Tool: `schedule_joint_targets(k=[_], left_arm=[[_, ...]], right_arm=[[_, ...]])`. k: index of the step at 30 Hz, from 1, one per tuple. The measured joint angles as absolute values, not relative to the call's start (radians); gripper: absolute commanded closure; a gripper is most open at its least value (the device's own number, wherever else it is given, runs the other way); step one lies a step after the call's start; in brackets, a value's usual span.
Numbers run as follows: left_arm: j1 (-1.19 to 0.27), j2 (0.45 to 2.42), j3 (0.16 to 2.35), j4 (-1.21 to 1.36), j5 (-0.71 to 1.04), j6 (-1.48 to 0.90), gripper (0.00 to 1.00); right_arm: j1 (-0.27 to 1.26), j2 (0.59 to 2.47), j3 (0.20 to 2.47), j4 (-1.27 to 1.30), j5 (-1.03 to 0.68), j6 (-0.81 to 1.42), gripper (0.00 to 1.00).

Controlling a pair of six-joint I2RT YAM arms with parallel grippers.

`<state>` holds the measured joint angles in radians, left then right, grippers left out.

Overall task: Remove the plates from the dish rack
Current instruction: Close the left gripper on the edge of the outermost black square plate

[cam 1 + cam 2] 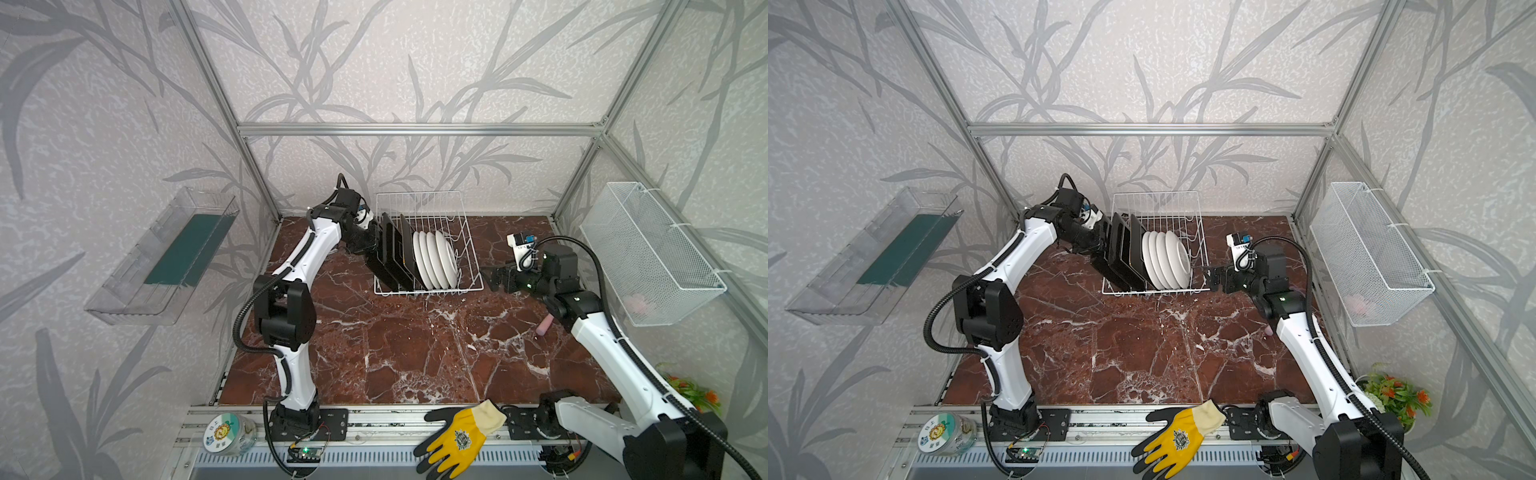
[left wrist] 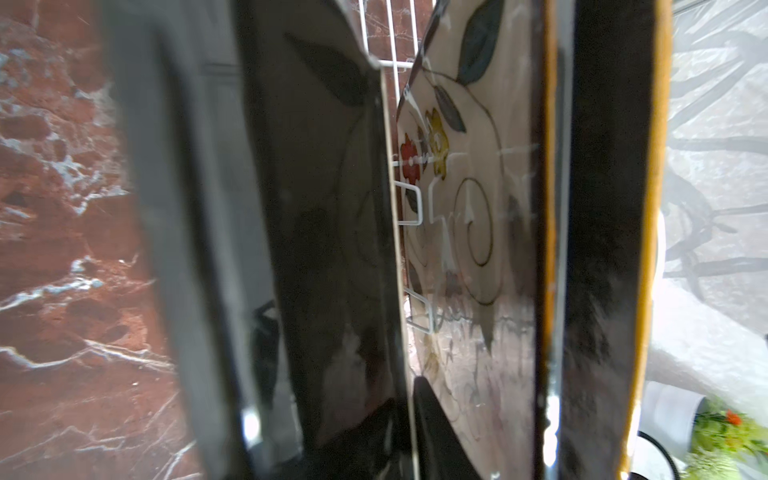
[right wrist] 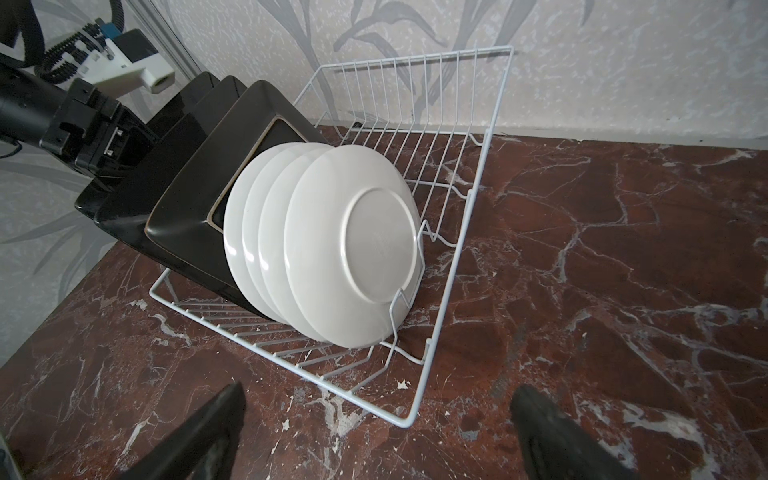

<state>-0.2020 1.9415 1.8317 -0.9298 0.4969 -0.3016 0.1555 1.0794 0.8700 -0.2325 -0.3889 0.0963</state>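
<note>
The left claw (image 1: 374, 249) sits at the end black-backed square plate (image 1: 384, 266). I cannot tell if it is squeezing. The right claw (image 3: 380, 388) is wide apart and holds nothing. The square ones and four round white plates (image 3: 353, 249) all stand in the white wire dish rack (image 3: 457, 249). None lies on the red marble table (image 1: 415, 353), so the whole job looks left to do.

Both top views are evenly, diffusely lit; shadows on the worktop (image 1: 415, 353) are soft, and straight lines bow near the edges. The left wrist view is blurred, with glare on the square plates (image 2: 478, 232). The right wrist view is sharp; the round plates (image 3: 332, 249) show small highlights.
</note>
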Motion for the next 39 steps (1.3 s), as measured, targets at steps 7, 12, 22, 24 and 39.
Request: schedule_joint_targets(k=[7,12,22,24,39], left_arm=[[-0.202,1.933,1.812,-0.906,0.533,-0.358,0.80],[-0.201,1.933,1.811,-0.904,0.549,-0.379,0.84],[-0.199,1.915,1.782,-0.883,0.559,-0.394,0.97],[-0.199,1.906,1.770,-0.881,0.560,-0.396,1.00],[-0.199,1.890,1.754,-0.878,0.559,-0.404,1.00]], right_arm=[[0.155,1.079,0.866,-0.229,-0.383,0.105,0.01],[0.155,1.079,0.866,-0.229,-0.382,0.105,0.01],[0.155,1.078,0.866,-0.229,-0.382,0.105,0.01],[0.155,1.078,0.866,-0.229,-0.382,0.105,0.01],[0.156,1.059,0.863,-0.226,-0.382,0.113,0.01]])
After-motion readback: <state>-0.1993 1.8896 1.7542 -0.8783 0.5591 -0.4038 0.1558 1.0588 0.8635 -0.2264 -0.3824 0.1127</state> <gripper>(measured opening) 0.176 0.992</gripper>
